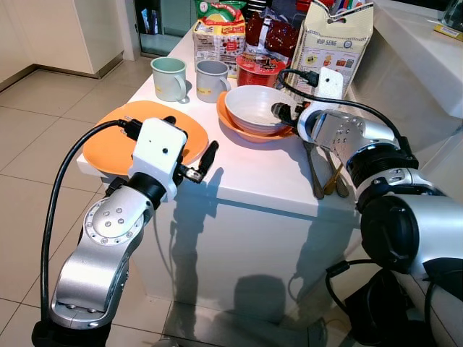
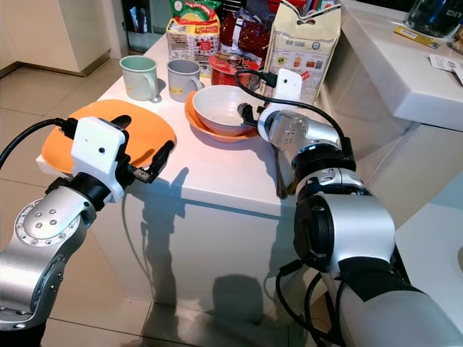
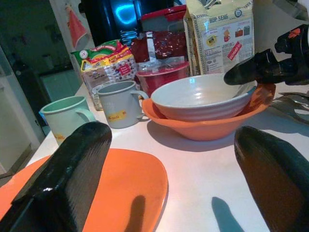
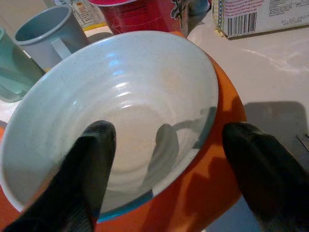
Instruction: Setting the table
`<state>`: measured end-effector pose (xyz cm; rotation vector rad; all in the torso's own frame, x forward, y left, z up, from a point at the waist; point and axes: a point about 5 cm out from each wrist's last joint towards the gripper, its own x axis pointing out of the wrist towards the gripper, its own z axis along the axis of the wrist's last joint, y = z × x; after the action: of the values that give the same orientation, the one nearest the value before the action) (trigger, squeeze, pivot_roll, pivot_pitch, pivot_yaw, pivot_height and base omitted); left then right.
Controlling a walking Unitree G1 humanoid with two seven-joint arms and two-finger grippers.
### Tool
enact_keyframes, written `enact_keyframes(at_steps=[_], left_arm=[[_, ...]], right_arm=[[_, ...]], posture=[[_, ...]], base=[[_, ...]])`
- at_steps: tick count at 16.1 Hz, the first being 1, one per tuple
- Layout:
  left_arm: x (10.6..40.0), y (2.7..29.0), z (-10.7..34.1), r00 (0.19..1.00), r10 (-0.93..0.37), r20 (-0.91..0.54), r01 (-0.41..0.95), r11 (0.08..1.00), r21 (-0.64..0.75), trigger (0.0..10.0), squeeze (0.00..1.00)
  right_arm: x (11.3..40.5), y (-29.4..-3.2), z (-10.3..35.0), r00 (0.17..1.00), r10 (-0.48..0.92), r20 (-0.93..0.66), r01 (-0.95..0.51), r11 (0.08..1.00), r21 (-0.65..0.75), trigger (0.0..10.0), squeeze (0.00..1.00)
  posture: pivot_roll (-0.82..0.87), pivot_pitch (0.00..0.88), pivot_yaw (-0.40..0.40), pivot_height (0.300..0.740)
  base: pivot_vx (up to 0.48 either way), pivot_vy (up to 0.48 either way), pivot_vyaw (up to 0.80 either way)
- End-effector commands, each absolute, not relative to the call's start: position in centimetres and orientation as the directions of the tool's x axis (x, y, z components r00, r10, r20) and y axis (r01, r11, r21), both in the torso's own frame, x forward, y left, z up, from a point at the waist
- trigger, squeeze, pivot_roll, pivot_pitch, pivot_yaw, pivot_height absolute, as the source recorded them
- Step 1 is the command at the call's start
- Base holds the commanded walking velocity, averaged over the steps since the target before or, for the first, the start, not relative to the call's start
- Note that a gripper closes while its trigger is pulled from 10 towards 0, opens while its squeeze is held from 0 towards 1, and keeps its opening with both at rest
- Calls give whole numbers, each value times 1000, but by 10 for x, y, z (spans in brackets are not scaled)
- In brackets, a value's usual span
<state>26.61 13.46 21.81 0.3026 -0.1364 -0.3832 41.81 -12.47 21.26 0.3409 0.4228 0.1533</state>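
Observation:
An orange plate (image 1: 108, 148) lies at the white table's (image 1: 246, 170) near left corner. My left gripper (image 1: 189, 137) hovers open just above the plate's right edge, fingers (image 3: 77, 169) wide apart and holding nothing. Further back, a white bowl (image 1: 253, 105) sits nested in an orange bowl (image 1: 226, 117). My right gripper (image 4: 169, 145) is open and straddles the white bowl's near right rim, one finger (image 4: 94, 154) inside and the other outside, over the orange bowl (image 4: 212, 183). Behind the plate stand a mint mug (image 1: 168, 78) and a grey mug (image 1: 211, 79).
Cutlery (image 1: 322, 173) lies on the table under my right forearm. A red tub (image 1: 259, 70), a noodle pack (image 1: 219, 36) and a tall paper bag (image 1: 334, 43) crowd the table's back. A white counter (image 1: 419, 50) rises on the right, tiled floor on the left.

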Motion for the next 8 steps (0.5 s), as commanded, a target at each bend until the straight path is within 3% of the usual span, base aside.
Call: enact_keyframes(at_steps=[1, 8], left_arm=[[264, 130, 219, 908, -413, 72, 372, 873, 315, 10000, 0], [266, 129, 220, 908, -413, 78, 371, 874, 313, 10000, 0]], right_arm=[[418, -128, 214, 893, 221, -393, -69, 929, 364, 0, 0], [420, -132, 221, 899, 222, -378, -75, 927, 367, 0, 0]], posture=[[121, 0, -110, 740], [121, 0, -113, 740]], base=[[0, 0, 0], [0, 0, 0]])
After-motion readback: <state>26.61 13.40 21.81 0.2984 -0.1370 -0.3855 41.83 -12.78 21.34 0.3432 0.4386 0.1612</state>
